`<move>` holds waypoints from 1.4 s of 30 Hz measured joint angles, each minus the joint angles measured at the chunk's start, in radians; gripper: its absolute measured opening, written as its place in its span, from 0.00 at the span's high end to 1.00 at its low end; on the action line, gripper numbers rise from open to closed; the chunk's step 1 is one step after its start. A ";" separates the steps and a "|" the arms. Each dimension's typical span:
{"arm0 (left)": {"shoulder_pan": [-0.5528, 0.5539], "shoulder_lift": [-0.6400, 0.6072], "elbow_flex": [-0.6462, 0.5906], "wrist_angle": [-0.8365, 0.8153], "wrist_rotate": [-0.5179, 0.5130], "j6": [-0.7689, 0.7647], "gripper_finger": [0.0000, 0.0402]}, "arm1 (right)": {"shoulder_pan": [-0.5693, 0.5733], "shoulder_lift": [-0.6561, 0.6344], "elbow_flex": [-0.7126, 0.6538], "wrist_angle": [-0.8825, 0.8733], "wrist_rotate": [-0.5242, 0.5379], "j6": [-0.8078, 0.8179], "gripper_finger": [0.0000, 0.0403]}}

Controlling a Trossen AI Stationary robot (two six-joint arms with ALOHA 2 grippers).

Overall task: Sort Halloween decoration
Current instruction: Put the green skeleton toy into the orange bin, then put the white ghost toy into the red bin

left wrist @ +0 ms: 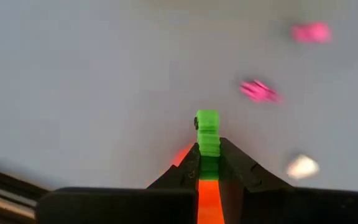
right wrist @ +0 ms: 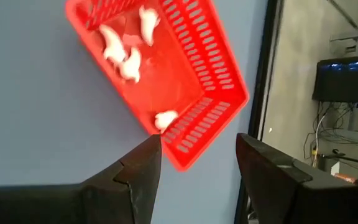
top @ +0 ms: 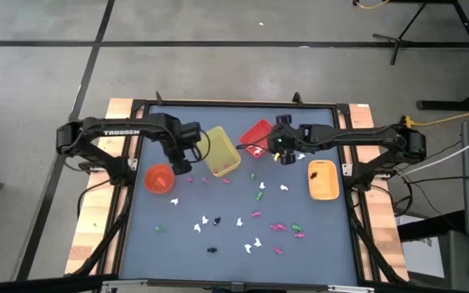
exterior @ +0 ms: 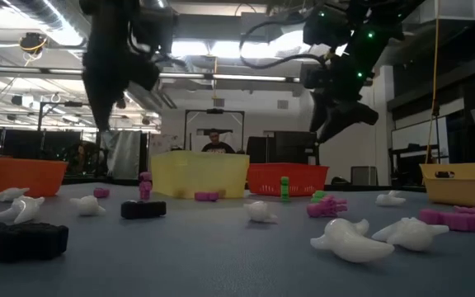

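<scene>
Small white, pink, green and black Halloween trinkets [top: 255, 216] lie scattered on the blue mat. My left gripper [top: 179, 166] hangs high beside the orange bowl [top: 159, 177], shut on one green trinket [left wrist: 207, 127]. The bowl's orange shows between the fingers in the left wrist view. My right gripper [right wrist: 197, 168] stands open in the air near a corner of the red bin [right wrist: 160, 68]. Nothing is between its fingers. A few white trinkets [right wrist: 123, 53] lie in that bin. My left gripper pinches the green trinket by one end [left wrist: 209, 163] between its two fingertips. The rest of the trinket sticks out past the tips. The fingers point down from above, and the trinket is lifted clear of the mat.
A yellow bin [top: 221, 150] stands between the orange bowl and the red bin [top: 257, 137]. An orange tray [top: 323, 181] holding a black trinket sits at the right. Most loose trinkets lie in the near half of the mat. A person [exterior: 214, 142] shows beyond the table.
</scene>
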State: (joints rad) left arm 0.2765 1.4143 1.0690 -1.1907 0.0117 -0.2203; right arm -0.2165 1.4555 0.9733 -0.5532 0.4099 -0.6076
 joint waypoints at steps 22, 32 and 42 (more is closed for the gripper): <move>-0.433 -0.001 -0.093 -0.204 -0.012 -0.474 0.94 | 0.000 0.000 0.000 -0.025 -0.011 0.000 0.49; -0.479 -0.001 -0.120 -0.200 -0.105 -0.540 0.72 | 0.001 0.000 0.000 -0.025 -0.188 0.012 0.49; -0.480 -0.001 -0.120 -0.182 -0.111 -0.540 0.66 | 0.001 0.000 0.000 -0.045 -0.392 0.305 0.49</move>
State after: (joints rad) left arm -0.2035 1.4136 0.9489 -1.3723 -0.0988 -0.7605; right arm -0.2153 1.4555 0.9733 -0.5980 0.0184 -0.3025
